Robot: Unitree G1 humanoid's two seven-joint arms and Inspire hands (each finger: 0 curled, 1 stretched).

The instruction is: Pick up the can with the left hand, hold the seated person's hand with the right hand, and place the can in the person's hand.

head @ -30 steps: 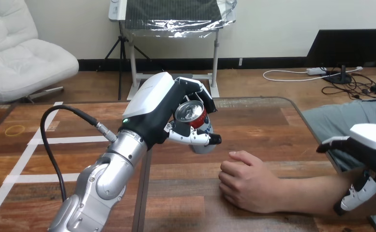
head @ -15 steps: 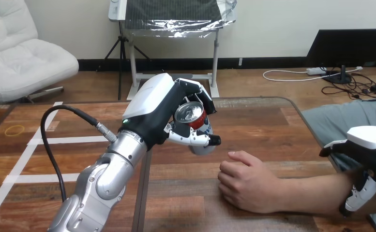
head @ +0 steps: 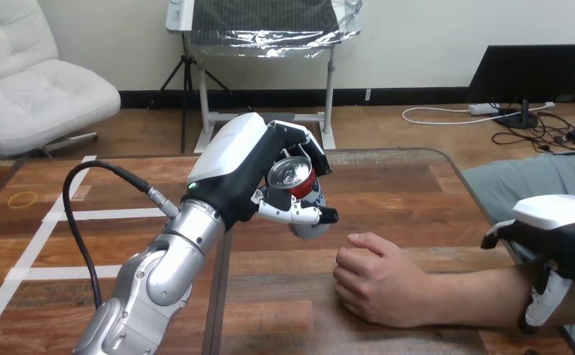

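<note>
Fingers point(head: 291, 213), left hand point(head: 232, 159): round can point(head: 291, 174), unchanged | right hand point(head: 559, 225): lower over forearm point(head: 469, 296)

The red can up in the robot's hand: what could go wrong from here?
1. The red and silver metal can sits tilted in the black-and-white left hand, above the wooden table; a slip could drop it.
2. The person's hand lies knuckles up, so there is no open palm to take it.
3. The robot's right hand is over the person's forearm, away from that hand.
</note>
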